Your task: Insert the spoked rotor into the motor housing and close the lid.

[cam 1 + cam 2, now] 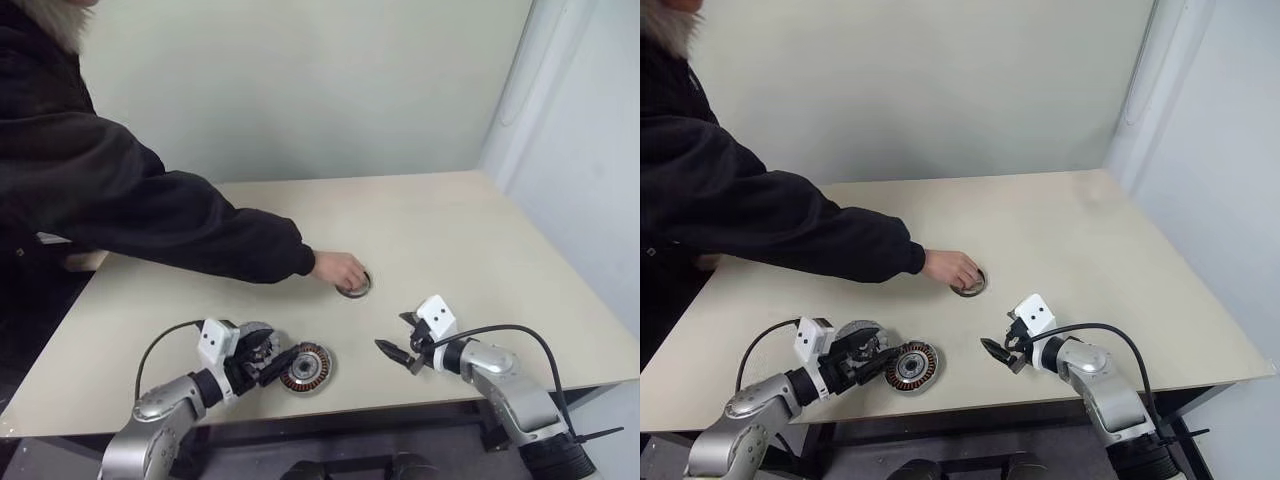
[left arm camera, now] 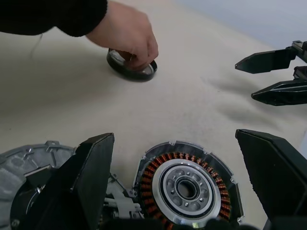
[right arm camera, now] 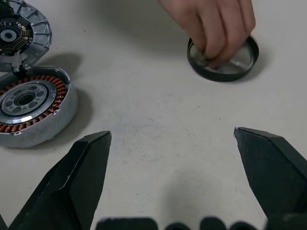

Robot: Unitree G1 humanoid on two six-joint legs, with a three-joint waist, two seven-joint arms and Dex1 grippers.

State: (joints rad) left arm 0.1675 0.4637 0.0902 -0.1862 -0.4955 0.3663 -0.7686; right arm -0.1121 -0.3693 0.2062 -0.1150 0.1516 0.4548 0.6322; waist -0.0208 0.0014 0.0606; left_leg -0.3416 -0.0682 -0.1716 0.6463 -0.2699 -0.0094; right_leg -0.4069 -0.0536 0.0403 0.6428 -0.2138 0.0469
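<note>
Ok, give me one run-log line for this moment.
left gripper: open, at motor housing | right gripper: open, idle | person's hand: on spoked rotor | lid: open

A pale beige tabletop [image 1: 480, 250] fills the middle of the scene, with a plain light wall [image 1: 300, 80] rising behind it at twelve o'clock. A person in a black sleeve [image 1: 150, 215] reaches in from nine o'clock toward the tabletop's centre. At three o'clock a white panel [image 1: 590, 150] stands just beside the tabletop's edge.
</note>
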